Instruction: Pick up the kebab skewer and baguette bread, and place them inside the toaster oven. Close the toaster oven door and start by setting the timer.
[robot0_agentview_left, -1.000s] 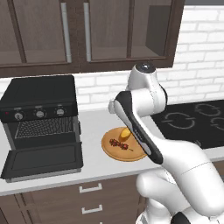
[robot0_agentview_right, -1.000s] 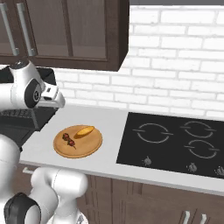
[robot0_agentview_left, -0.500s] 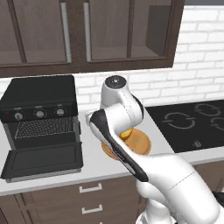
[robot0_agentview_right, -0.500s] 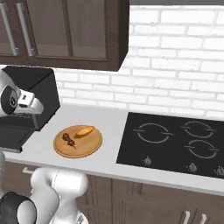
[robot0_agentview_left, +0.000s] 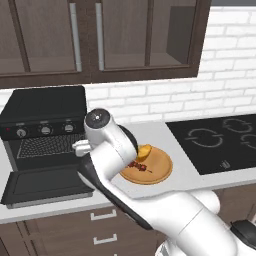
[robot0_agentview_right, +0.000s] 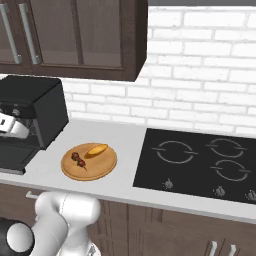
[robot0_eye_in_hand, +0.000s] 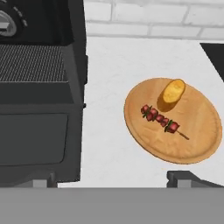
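Round wooden plate (robot0_eye_in_hand: 192, 144) — stubby baguette bread (robot0_eye_in_hand: 173, 91), beaded kebab skewer (robot0_eye_in_hand: 160, 118).

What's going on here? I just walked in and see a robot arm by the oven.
The arm is getting ready to load the toaster oven, whose door already hangs open. The kebab skewer and baguette bread lie untouched on the wooden plate beside it on the counter. The end effector is open and holds nothing, looking down over the plate and the oven front. Nothing has been picked up yet.
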